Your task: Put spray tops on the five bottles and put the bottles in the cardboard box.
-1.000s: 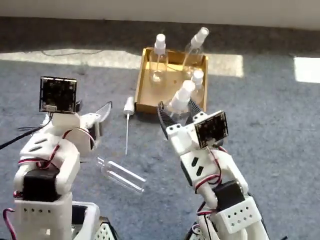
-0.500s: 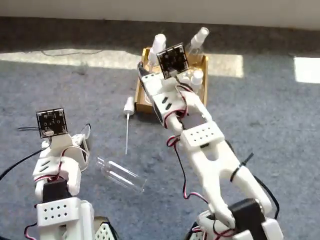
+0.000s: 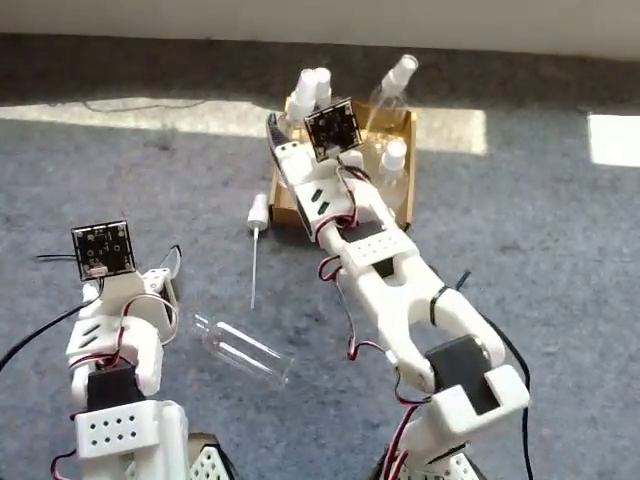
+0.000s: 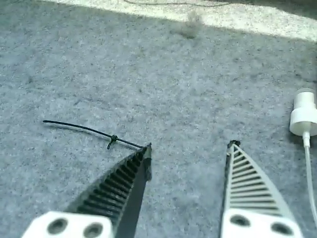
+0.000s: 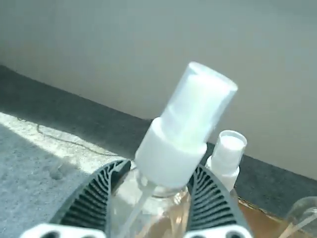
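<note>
Clenched on a clear plastic bottle with a white spray top [image 5: 184, 121], the right gripper [image 5: 161, 169] has swung over the brown cardboard box's [image 3: 281, 205] far left corner, so a fourth bottle is nearly boxed. The left gripper [image 4: 190, 145] hangs released.

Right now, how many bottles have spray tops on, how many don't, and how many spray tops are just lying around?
Bottles with spray tops on: 4. The right gripper holds 1, and 3 are in the cardboard box.
Bottle without a top: 1, lying on the carpet.
Loose spray top: 1.
Total: 6
</note>
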